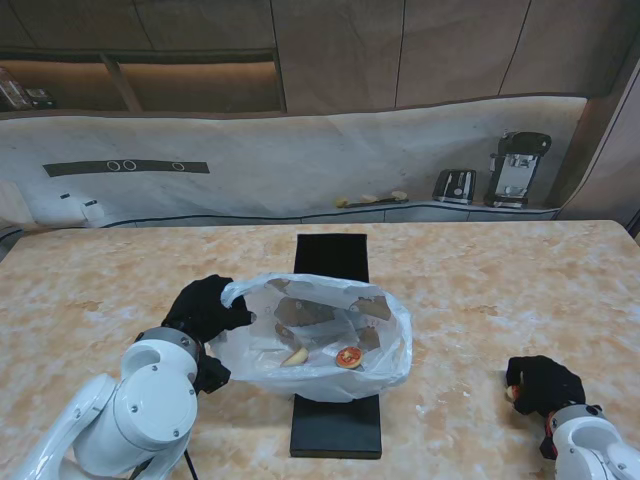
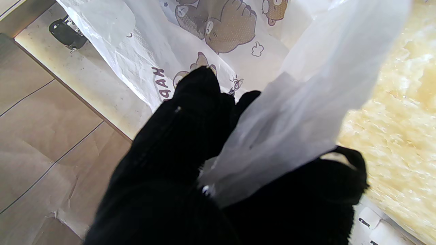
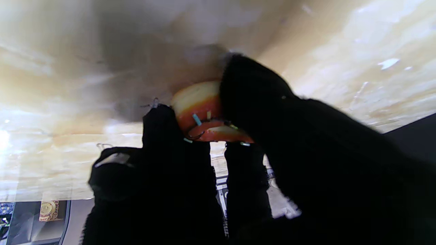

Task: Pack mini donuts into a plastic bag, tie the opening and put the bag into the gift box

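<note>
Mini donuts are what we are moving, and one of them is the step in hand now. Going left to right across the desk (image 1: 90,290): our left hand (image 1: 205,308) sits toward the left side, fingers closed on the rim of the plastic bag (image 1: 320,335); the left wrist view shows the white film pinched between thumb and fingers (image 2: 201,98). The bag lies at mid-desk, mouth propped open on that side, resting on top of the black gift box (image 1: 335,425), which runs from near our edge toward the far edge. Inside the bag we see a red-iced donut (image 1: 348,357) and a pale piece beside it, among the printed bear pattern.

Well apart, near the front right corner, our right hand (image 1: 542,385) is curled down onto the desk. The right wrist view shows its fingers closed around a mini donut (image 3: 201,112) with red icing and sprinkles, which looks to be touching the desk.

To do this step well, we judge the hold should be firm but gentle, since icing smears and a soft ring will crush. Lift straight up before travelling left. Keep the left hand holding the rim high and wide, so the donut can drop in through the mouth without catching the film or dragging the bag off the box.
</note>
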{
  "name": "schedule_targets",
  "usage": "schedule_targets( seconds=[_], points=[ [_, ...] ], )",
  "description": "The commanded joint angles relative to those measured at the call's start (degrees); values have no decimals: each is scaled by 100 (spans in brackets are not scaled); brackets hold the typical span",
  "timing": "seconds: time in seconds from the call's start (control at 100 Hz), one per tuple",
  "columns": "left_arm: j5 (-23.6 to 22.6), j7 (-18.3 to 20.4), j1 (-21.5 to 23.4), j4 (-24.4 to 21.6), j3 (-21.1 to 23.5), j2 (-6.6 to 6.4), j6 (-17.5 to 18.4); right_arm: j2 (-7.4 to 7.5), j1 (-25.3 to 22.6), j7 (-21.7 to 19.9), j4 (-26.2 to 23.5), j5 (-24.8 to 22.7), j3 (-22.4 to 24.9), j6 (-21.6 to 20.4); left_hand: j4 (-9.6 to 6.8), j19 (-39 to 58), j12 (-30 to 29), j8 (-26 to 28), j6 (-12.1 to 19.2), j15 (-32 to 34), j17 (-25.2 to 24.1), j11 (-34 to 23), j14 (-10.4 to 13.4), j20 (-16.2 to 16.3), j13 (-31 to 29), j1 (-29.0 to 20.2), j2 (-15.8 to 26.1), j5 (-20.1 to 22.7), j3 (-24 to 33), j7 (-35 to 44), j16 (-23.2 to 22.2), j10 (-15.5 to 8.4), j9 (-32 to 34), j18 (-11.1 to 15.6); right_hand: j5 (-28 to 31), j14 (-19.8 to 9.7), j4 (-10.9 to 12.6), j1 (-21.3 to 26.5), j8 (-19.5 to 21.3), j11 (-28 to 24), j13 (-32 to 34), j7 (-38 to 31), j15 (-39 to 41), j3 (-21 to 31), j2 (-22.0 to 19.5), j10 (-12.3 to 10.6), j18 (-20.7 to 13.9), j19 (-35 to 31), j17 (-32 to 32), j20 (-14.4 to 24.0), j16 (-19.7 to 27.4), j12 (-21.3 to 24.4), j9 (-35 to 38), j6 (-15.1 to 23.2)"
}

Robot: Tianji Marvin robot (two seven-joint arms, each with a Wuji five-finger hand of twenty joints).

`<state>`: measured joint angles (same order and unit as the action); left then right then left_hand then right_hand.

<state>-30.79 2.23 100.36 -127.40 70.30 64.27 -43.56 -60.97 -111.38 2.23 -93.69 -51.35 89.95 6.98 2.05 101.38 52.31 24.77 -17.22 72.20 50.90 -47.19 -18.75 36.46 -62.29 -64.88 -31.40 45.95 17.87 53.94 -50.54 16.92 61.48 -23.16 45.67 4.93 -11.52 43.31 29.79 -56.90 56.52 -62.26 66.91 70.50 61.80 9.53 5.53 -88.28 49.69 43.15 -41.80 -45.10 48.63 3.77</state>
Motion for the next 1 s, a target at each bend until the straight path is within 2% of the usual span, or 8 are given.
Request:
schedule_targets(
  seconds=[0.0, 0.14, 0.29, 0.57, 0.78, 0.99],
  points=[
    [10, 63, 40, -62, 11, 21, 12, -92, -136, -200, 97, 12, -16, -73, -124, 283, 91, -15, 51, -21, 17, 1, -186, 180, 21, -170, 100, -84, -114, -103, -149, -103, -65, 171, 656, 528, 108, 666, 15, -28, 254, -635, 90, 9, 80, 57, -458, -145, 325, 92, 51, -268, 312, 302],
    [8, 50, 45, -69, 22, 24, 20, -132, -150, -61, -36, 152, 72, -216, -126, 283, 91, -15, 49, -14, 28, -3, -176, 188, 3, -172, 98, -80, -116, -100, -152, -101, -48, 180, 701, 539, 136, 660, 47, -18, 262, -634, 64, 46, 70, 33, -423, -138, 338, 118, 30, -292, 349, 293],
    [6, 52, 38, -78, 34, 24, 21, -172, -159, -31, -399, 340, 210, -396, -126, 286, 91, -16, 43, -11, 47, -4, -172, 193, -4, -171, 95, -77, -118, -98, -152, -105, -53, 184, 650, 558, 138, 663, 103, -24, 211, -639, 53, 68, 59, 29, -418, -114, 313, 143, -12, -315, 301, 246],
    [-1, 76, -9, -75, 20, 18, -30, -159, 27, -514, -1314, 937, 341, -1078, -126, 291, 81, -17, 39, 2, 105, -11, -148, 192, -48, -170, 89, -63, -121, -93, -149, -103, -32, 188, 589, 546, 115, 625, 136, -24, 151, -628, 37, 48, -34, 22, -431, -69, 252, 197, -54, -307, 250, 253],
    [-1, 103, -75, -59, -27, 12, -97, -116, 331, -937, -1869, 1607, 95, -1526, -130, 305, 61, -20, 24, 24, 173, -23, -136, 175, -95, -164, 78, -46, -114, -91, -145, -97, -6, 204, 568, 538, 120, 622, 148, -24, 145, -624, 29, 33, -51, 14, -438, -55, 252, 225, -66, -305, 247, 249],
    [2, 109, -104, -54, -46, 12, -149, -92, 691, -1141, -2136, 2153, -411, -1634, -130, 321, 48, -22, 23, 40, 233, -39, -105, 154, -132, -161, 59, -38, -103, -87, -135, -87, 4, 220, 566, 524, 126, 611, 150, -12, 141, -615, 14, 10, -72, 10, -455, -41, 246, 243, -72, -300, 242, 253]
  ],
)
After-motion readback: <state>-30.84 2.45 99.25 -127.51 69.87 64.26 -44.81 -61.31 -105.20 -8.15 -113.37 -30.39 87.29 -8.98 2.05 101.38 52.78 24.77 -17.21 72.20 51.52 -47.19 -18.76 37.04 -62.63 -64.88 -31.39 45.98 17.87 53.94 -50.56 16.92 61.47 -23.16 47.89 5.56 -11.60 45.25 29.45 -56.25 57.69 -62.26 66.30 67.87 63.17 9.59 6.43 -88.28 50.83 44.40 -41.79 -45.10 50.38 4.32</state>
